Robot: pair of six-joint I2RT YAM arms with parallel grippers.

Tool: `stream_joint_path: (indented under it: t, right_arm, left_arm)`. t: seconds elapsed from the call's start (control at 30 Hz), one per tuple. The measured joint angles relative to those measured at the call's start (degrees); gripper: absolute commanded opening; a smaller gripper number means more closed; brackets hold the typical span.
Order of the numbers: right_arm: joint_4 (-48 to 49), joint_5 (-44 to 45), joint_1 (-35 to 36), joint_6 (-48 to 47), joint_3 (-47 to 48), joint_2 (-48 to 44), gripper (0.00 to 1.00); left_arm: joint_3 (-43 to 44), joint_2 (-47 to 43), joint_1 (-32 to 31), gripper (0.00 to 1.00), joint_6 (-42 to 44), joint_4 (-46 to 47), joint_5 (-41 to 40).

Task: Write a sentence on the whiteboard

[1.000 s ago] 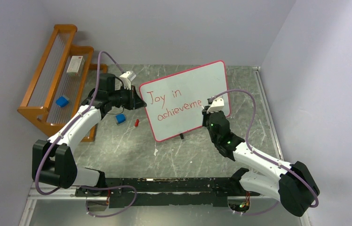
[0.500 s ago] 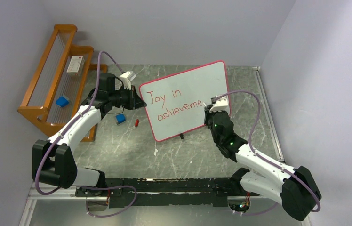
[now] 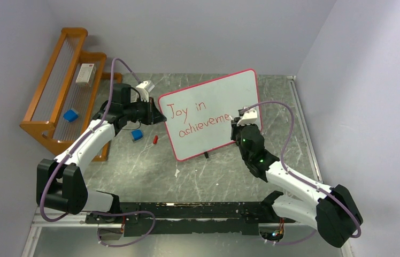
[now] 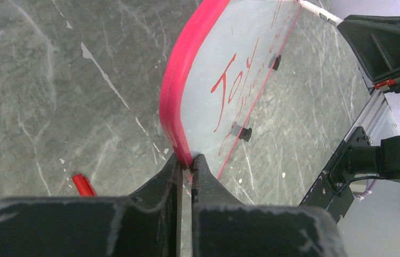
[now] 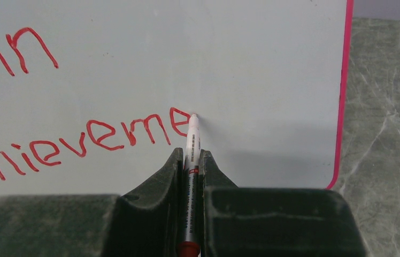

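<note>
Bracing the pink-rimmed white rectangular whiteboard [image 3: 224, 93] (upper centre of frame) against pen pressure, the left gripper [image 4: 186, 163] clamps its edge; the right gripper [image 5: 191, 158], closed around a white marker [image 5: 193, 134], touches its tip after "achieveme".

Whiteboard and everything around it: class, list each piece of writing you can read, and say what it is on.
"Joy in": whiteboard, upper line, red.
"achieveme": whiteboard, lower line, unfinished.
Print on the marker: too small to read.
Label on the white box: blurred.
</note>
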Motion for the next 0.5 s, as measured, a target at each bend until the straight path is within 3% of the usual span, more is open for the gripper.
stream_joint_path:
  t: [0.5]
  right_arm:
    - [1.11, -0.66, -0.66, 0.28, 1.01, 1.27, 0.0]
  left_arm:
    - [0.0, 0.0, 0.0, 0.05, -0.02, 0.0, -0.02]
